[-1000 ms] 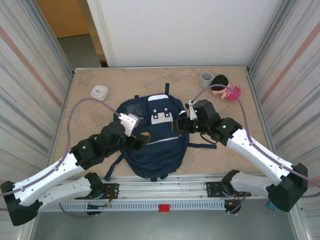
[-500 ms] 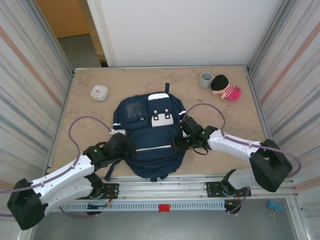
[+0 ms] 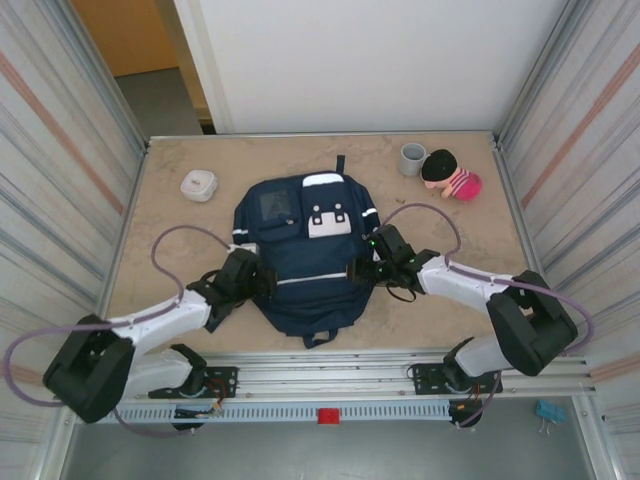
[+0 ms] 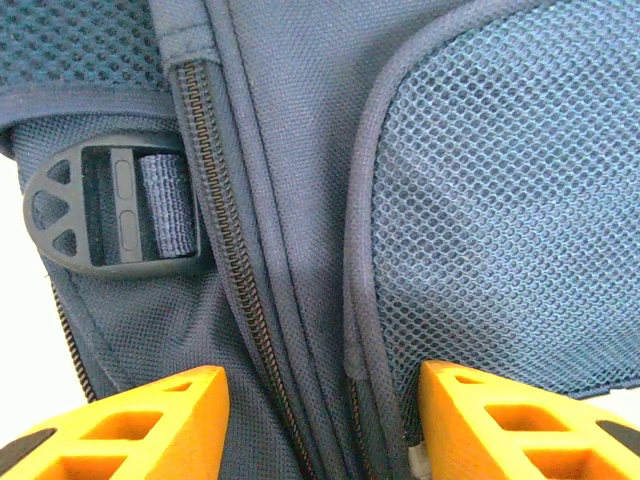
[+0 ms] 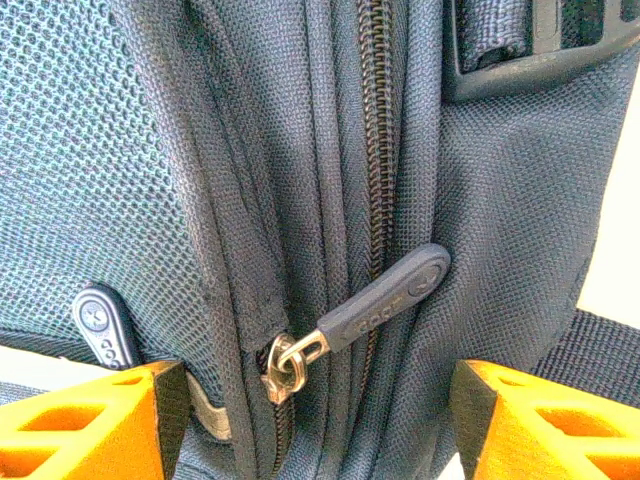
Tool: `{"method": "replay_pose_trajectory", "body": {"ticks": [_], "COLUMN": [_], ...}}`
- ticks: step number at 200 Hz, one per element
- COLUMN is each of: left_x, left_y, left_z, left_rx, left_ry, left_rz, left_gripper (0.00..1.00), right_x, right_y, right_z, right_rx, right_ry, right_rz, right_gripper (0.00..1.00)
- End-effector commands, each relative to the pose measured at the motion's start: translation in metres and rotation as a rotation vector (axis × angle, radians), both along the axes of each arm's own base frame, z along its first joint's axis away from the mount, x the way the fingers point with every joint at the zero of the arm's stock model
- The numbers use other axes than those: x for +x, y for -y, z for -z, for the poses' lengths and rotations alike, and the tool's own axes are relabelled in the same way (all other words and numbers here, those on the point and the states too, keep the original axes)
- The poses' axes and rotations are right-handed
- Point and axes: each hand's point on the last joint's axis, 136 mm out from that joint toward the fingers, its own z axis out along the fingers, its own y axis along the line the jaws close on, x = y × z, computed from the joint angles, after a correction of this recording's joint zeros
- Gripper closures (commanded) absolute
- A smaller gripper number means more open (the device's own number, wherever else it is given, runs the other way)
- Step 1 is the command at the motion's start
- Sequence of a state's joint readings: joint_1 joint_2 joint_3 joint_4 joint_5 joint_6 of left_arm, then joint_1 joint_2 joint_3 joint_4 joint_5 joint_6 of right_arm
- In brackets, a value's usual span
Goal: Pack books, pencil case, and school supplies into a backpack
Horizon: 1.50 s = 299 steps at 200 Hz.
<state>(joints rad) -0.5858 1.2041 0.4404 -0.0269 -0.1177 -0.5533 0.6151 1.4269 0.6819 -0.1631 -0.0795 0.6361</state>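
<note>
Beige tabletop (image 3: 170, 225), navy backpack (image 3: 305, 250) zipped, contents hidden, left gripper (image 3: 264, 282) and right gripper (image 3: 354, 268) parted against its sides, fingers (image 4: 150, 420) partly cropped.

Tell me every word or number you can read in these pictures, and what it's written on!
None can be read for sure.
Zipper pull on the backpack: small raised letters, too blurred to read.
White patch on the backpack's front: dark marks, too small to read.
</note>
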Motion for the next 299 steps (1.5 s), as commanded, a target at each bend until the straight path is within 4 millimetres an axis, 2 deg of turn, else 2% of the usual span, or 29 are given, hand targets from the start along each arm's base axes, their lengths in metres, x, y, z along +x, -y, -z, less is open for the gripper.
{"method": "replay_pose_trajectory", "body": {"ticks": [1, 36, 50, 60, 77, 95, 102, 107, 119, 134, 150, 172, 181, 235, 261, 299], "left_x": [0.034, 0.063, 0.066, 0.068, 0.069, 0.067, 0.063, 0.061, 0.055, 0.045, 0.037, 0.028, 0.026, 0.03, 0.038, 0.048], "left_y": [0.01, 0.02, 0.019, 0.018, 0.012, -0.004, -0.012, -0.021, -0.041, -0.068, -0.093, -0.108, -0.11, -0.118, -0.122, -0.134], "left_z": [-0.007, -0.009, -0.013, -0.023, -0.053, -0.103, -0.122, -0.136, -0.162, -0.181, -0.185, -0.166, -0.156, -0.099, -0.097, -0.096], "left_rx": [-0.017, -0.014, -0.013, -0.008, 0.01, 0.049, 0.073, 0.098, 0.167, 0.27, 0.383, 0.469, 0.477, 0.483, 0.471, 0.408], "left_ry": [0.046, 0.051, 0.059, 0.076, 0.137, 0.252, 0.302, 0.347, 0.441, 0.556, 0.664, 0.742, 0.756, 0.722, 0.736, 0.755], "left_rz": [0.042, 0.054, 0.049, 0.048, 0.043, 0.016, 0.004, -0.013, -0.054, -0.11, -0.172, -0.19, -0.19, -0.172, -0.161, -0.181], "left_gripper": [0.47, 0.45, 0.4, 0.34, 0.23, 0.12, 0.09, 0.07, 0.02, 0.01, 0.01, 0.02, 0.01, 0.01, 0.01, 0.01], "right_x": [0.023, 0.045, 0.05, 0.052, 0.054, 0.055, 0.054, 0.053, 0.053, 0.052, 0.053, 0.053, 0.052, 0.048, 0.049, 0.056], "right_y": [0.007, 0.002, 0.002, 0.003, 0.01, 0.026, 0.035, 0.042, 0.061, 0.089, 0.118, 0.151, 0.162, 0.192, 0.202, 0.199], "right_z": [0.002, -0.004, -0.011, -0.021, -0.05, -0.098, -0.117, -0.13, -0.159, -0.182, -0.196, -0.186, -0.175, -0.116, -0.092, -0.074], "right_rx": [-0.024, -0.017, -0.021, -0.023, -0.042, -0.072, -0.087, -0.098, -0.128, -0.178, -0.233, -0.281, -0.289, -0.295, -0.297, -0.286], "right_ry": [0.017, 0.037, 0.053, 0.073, 0.128, 0.244, 0.297, 0.335, 0.436, 0.548, 0.658, 0.727, 0.736, 0.762, 0.731, 0.743], "right_rz": [0.04, 0.052, 0.056, 0.056, 0.057, 0.08, 0.093, 0.101, 0.129, 0.174, 0.219, 0.262, 0.269, 0.25, 0.264, 0.241], "right_gripper": [0.3, 0.28, 0.28, 0.27, 0.26, 0.2, 0.17, 0.01, 0.01, 0.01, 0.01, 0.01, 0.01, 0.01, 0.01, 0.01]}}
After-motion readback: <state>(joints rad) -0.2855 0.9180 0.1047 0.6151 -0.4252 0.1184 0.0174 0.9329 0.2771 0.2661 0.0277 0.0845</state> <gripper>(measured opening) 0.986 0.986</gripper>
